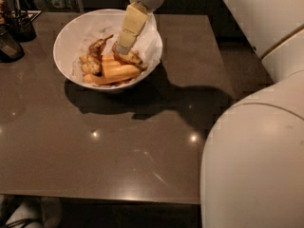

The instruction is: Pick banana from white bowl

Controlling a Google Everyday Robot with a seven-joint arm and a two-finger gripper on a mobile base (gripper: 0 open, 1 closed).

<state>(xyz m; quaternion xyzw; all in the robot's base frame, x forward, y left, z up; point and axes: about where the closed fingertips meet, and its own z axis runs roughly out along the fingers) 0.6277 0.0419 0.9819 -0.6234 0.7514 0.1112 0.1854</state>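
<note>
The white bowl (66, 37), lined with crumpled white paper, stands at the back left of the dark table. In it the short, brown-mottled banana (130, 58) lies at the right side. A brown banana with a long thin stem (96, 56) and smooth yellow-orange bananas (114, 73) lie beside it. My gripper (122, 47) reaches down into the bowl from the back. Its tip is right at the upper left end of the stubby banana. I cannot tell if it touches the banana.
A dark holder (21, 23) and a dark object (7, 49) stand at the table's left back edge. My white arm and body (251, 160) fill the lower right. The table's front edge (104, 198) runs along the bottom, with floor (242, 61) to its right.
</note>
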